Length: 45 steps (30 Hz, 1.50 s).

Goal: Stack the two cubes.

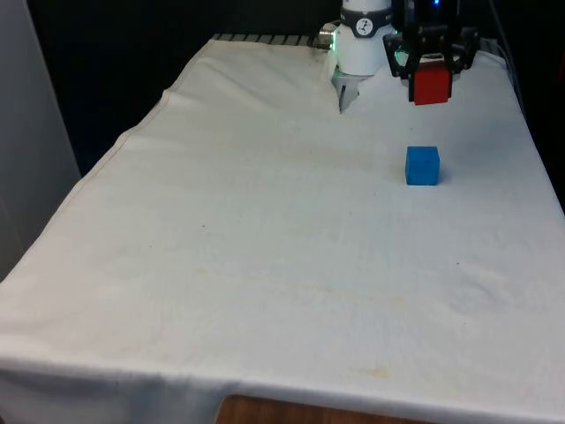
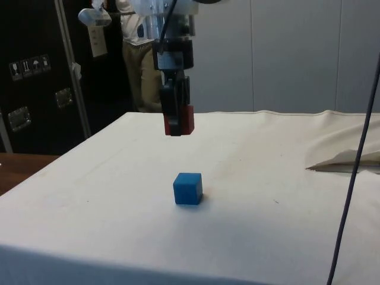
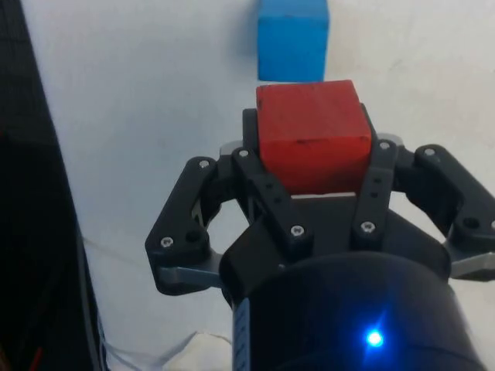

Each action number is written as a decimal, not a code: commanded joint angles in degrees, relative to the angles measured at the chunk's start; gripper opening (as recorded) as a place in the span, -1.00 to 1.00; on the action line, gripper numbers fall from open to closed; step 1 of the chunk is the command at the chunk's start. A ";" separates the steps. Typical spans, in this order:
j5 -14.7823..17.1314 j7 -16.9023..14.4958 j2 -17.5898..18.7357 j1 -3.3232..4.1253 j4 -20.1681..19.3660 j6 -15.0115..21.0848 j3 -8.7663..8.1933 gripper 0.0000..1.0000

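So the black two-finger gripper (image 1: 432, 81) is hanging in the air above the white tablecloth (image 1: 265, 247), pinching a small red wooden-looking cube (image 1: 432, 86) between its fingers. You can see it really well in the wrist view, where the red cube (image 3: 312, 135) is sitting squeezed between the pads.

The thing that matters for the next bit: the small blue cube (image 1: 422, 165) is sitting flat on the cloth, and in the front view it's lying at about 6 o'clock from the gripper, maybe a hair toward 7, so closer to the camera and lower down. In the side view the blue cube (image 2: 187, 189) is also around 6 o'clock below the held red one (image 2: 180, 120), with clear air between them, not touching. I'd say the arm is needing to shift over a bit so the red one is sitting square above the blue one, then lower down. Both are cubes, so no long axis to worry about.

Count: one red cube, one blue cube, one gripper. There's also a person (image 2: 138, 53) standing behind the table in the side view.
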 commanded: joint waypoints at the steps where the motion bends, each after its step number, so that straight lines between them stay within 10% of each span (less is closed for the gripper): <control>1: 0.69 0.34 -0.06 0.23 0.00 -0.34 0.29 -0.98; 45: 1.78 6.02 7.62 0.40 -0.92 8.82 4.30 -0.98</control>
